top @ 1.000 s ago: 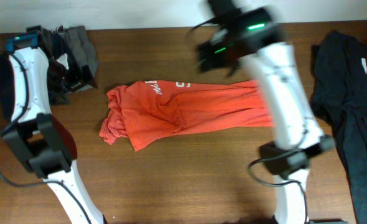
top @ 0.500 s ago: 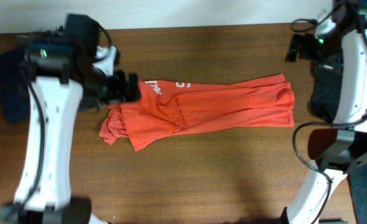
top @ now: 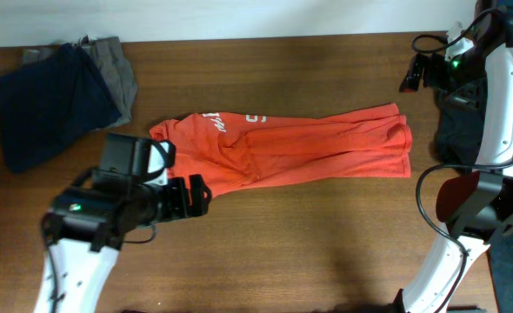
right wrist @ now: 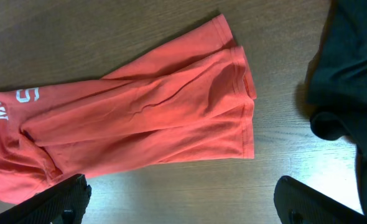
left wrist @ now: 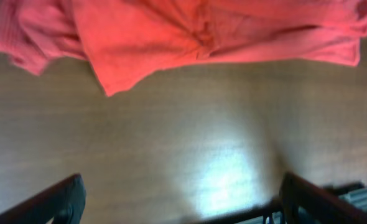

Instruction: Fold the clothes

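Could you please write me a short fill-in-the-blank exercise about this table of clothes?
The T-shirt on the table is ____ in colour. Its lettering is ____. The left gripper and right gripper both stand ____. The navy garment lies nearer the ____ gripper.
Missing words: orange-red; white; open; left.

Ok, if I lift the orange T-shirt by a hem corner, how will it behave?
Probably floppy: the orange T-shirt lies creased and bunched, so it should sag, not hold shape. Likely light, being thin fabric. Its layered hem may separate under a single pinch.
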### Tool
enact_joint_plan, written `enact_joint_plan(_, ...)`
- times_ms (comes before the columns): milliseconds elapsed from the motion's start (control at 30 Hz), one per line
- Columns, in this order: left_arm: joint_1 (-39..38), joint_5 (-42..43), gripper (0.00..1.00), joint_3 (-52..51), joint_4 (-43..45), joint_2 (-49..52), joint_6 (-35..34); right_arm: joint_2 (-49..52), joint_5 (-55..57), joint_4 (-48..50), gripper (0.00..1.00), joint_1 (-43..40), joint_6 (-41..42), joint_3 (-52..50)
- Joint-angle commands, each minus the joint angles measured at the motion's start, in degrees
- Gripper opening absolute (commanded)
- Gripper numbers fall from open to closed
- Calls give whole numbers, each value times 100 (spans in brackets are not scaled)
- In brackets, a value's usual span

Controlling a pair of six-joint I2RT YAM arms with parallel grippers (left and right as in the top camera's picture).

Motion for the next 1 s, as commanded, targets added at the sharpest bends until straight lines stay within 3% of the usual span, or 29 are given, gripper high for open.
enact_joint_plan(0,-17,232,99,-778,656,188,-251,0,-87,-7,99,-9,-79,-26)
enact_joint_plan(133,-11,216,96,-1412,1534,553,-232,0,-85,-4,99,-11,-79,-35)
enact_joint_plan(300,11,-367,96,-1742,1714,1126,-136,0,-87,2,99,-9,-79,-35)
enact_joint_plan(633,11,-476,96,-1812,2577,2570,-13,0,-87,-13,99,-9,-79,-35)
enact_joint_plan(967,17,-483,96,-1812,3005,2721,466,0,-90,-37,99,-9,-79,-35)
